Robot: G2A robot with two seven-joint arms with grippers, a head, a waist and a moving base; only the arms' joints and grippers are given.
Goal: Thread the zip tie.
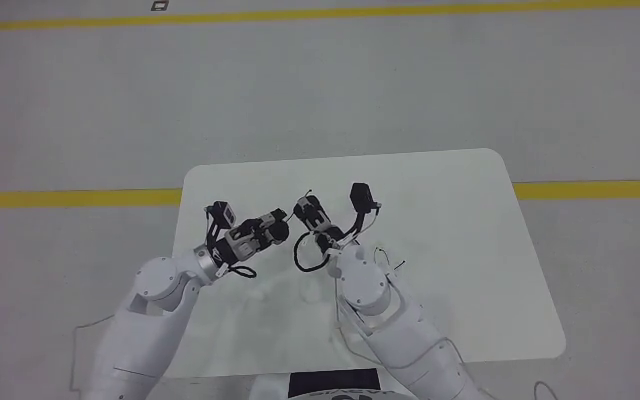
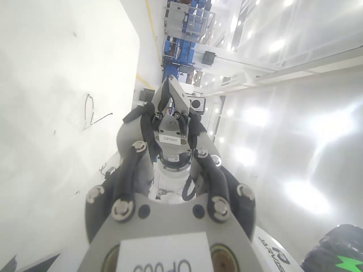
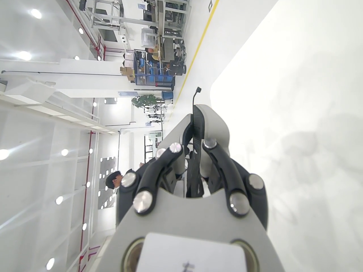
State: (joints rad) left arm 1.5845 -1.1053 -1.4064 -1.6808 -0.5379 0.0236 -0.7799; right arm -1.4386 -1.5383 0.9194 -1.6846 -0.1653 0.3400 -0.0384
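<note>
My right gripper (image 3: pixel 196 116) is shut on a thin black zip tie (image 3: pixel 194 99), whose small square head sticks out past the fingertips. From above, this gripper (image 1: pixel 299 208) is over the middle of the white table (image 1: pixel 450 220), with the tie's end (image 1: pixel 307 191) poking out beyond it. My left gripper (image 1: pixel 281 229) is close beside it and points toward it. In the left wrist view my own fingers (image 2: pixel 128 120) stand apart and hold nothing, and the right gripper (image 2: pixel 171 86) shows through the gap between them.
Loose thin black zip ties (image 2: pixel 90 111) lie on the table to the right of my right arm (image 1: pixel 385 260). The table's rounded far corners (image 1: pixel 495 155) border a grey floor with yellow lines (image 1: pixel 560 188).
</note>
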